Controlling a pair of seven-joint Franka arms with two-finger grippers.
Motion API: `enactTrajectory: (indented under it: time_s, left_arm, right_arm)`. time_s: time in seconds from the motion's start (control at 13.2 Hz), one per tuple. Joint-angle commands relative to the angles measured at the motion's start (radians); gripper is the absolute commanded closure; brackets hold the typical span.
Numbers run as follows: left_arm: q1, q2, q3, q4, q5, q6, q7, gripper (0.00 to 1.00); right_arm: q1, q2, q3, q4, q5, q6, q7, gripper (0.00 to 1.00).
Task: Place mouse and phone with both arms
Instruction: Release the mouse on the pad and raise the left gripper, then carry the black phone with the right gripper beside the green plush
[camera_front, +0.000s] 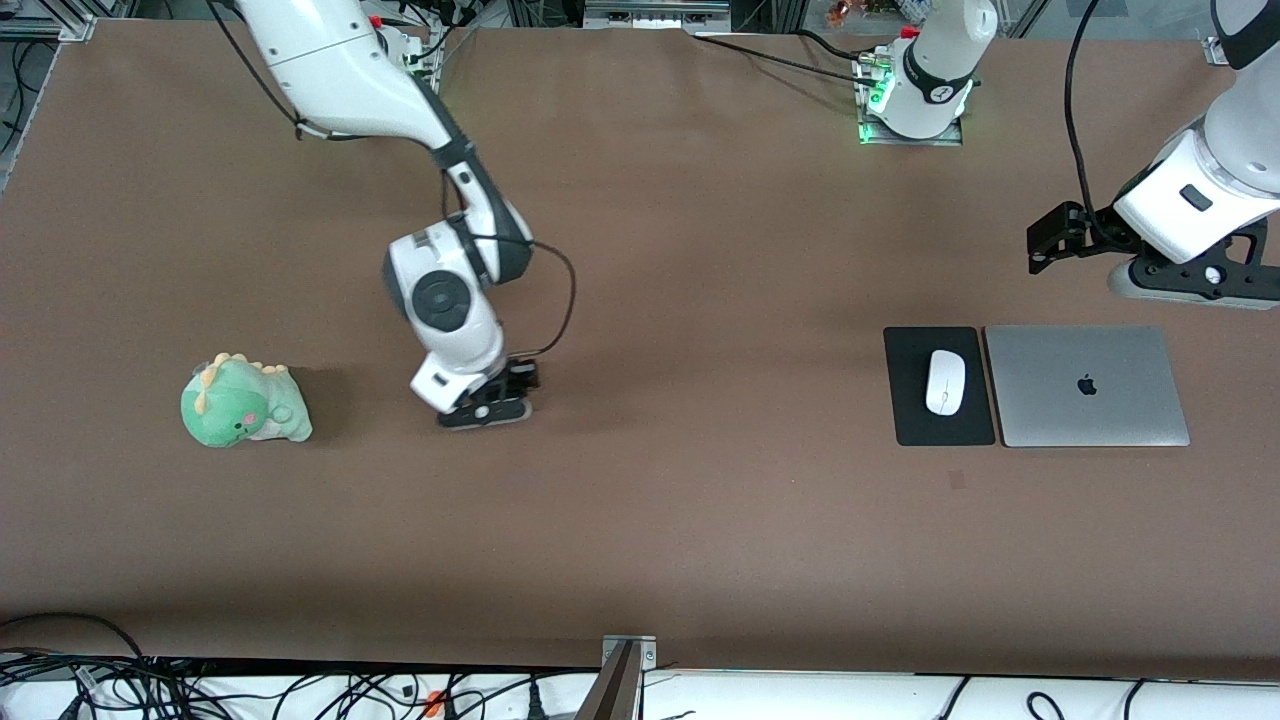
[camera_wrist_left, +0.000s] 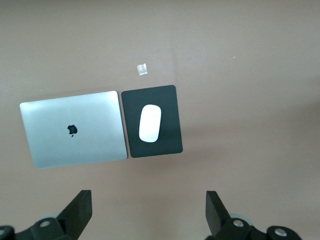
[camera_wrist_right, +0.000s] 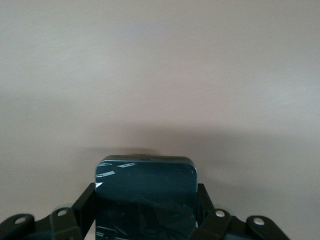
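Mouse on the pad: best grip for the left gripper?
Come straight down on the mouse and pinch its long sides at mid-body. It lies flat, centred on the mouse pad, with pad showing on both sides; the laptop stays clear.

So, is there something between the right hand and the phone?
No. The right hand is shut on the phone, its fingers on both edges, low at the table. The left hand hangs open above the mouse and the mouse pad.
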Motion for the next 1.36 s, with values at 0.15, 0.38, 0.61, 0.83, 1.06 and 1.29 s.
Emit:
enactTrajectory:
  time_s: [0.15,0.38,0.61,0.83,1.06,1.29]
  left_arm:
    - [-0.074,-0.041,0.097,-0.036,-0.014,0.002,0.041,0.0]
    - [-0.076,-0.043,0.097,-0.033,-0.02,0.005,0.03,0.0]
    - [-0.062,-0.04,0.1,-0.037,-0.023,0.003,0.035,0.0]
    - [-0.06,-0.036,0.106,-0.03,-0.021,0.009,0.044,0.0]
    - [-0.062,-0.03,0.108,-0.024,-0.02,0.011,0.029,0.0]
    - [-0.062,-0.024,0.106,-0.023,-0.021,0.011,0.027,0.0]
  right_arm:
    - [-0.193,-0.071,0.016,-0.078,0.016,0.014,-0.188,0.92]
    - [-0.279,-0.084,0.016,-0.144,0.163,0.083,-0.369,0.92]
    - [-0.289,-0.088,0.013,-0.195,0.239,0.158,-0.406,0.92]
    - [-0.289,-0.069,0.015,-0.203,0.239,0.18,-0.415,0.86]
    - [-0.289,-0.051,0.015,-0.201,0.239,0.197,-0.444,0.0]
    - [-0.29,-0.057,0.013,-0.192,0.239,0.192,-0.443,0.0]
